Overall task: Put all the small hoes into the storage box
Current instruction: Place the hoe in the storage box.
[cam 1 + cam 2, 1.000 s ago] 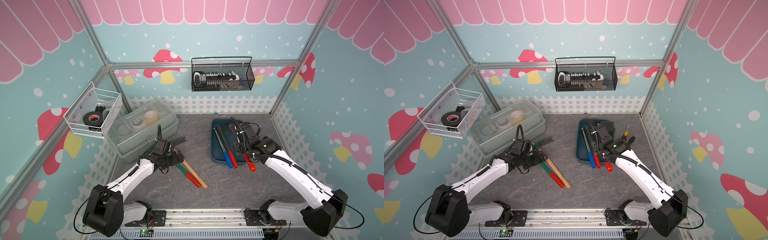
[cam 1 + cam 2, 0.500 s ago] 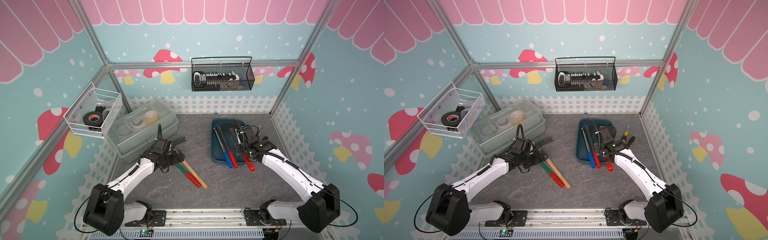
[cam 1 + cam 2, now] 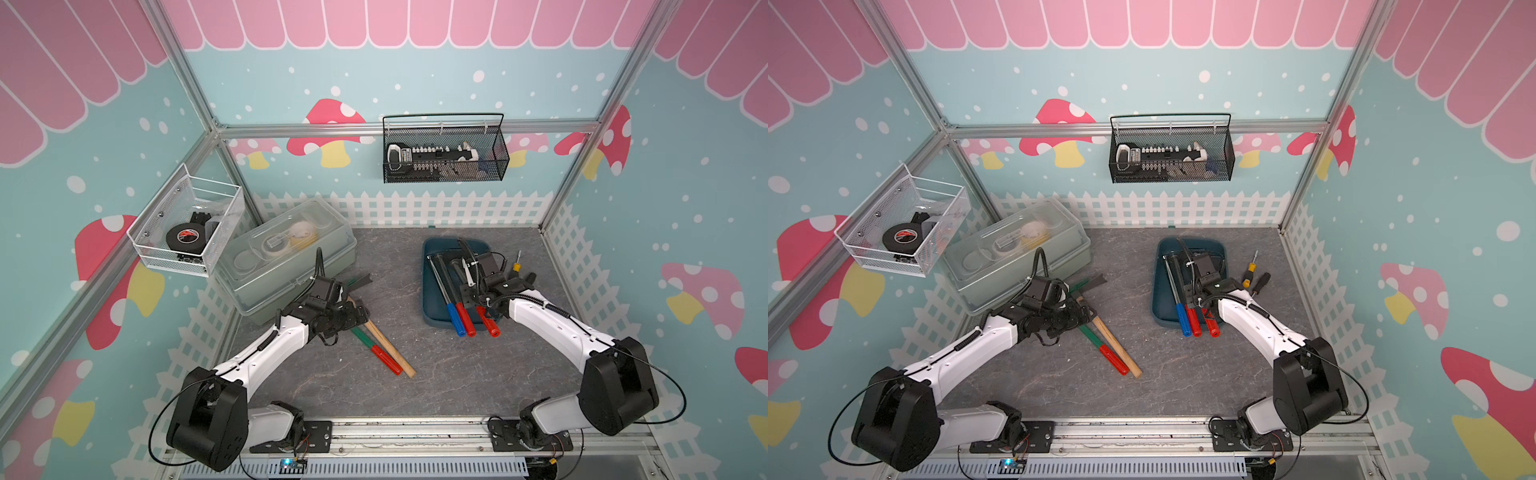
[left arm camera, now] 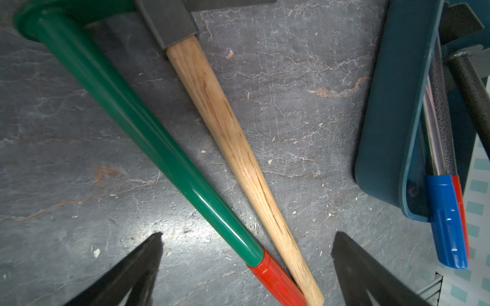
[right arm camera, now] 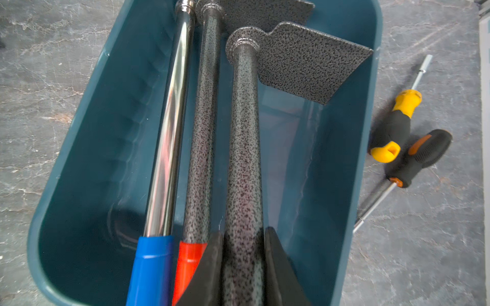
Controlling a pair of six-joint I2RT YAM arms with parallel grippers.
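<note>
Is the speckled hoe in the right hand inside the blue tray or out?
Mostly in: on the small hoe, blade and shaft are inside the storage box; the red grip overhangs the rim.

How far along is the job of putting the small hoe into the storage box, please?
Nearly done: the small hoe has its head inside the storage box. In hand: the right gripper is shut on its handle. Remaining: letting go and withdrawing. The left gripper hangs open over the green-handled tool and wooden-handled tool.
</note>
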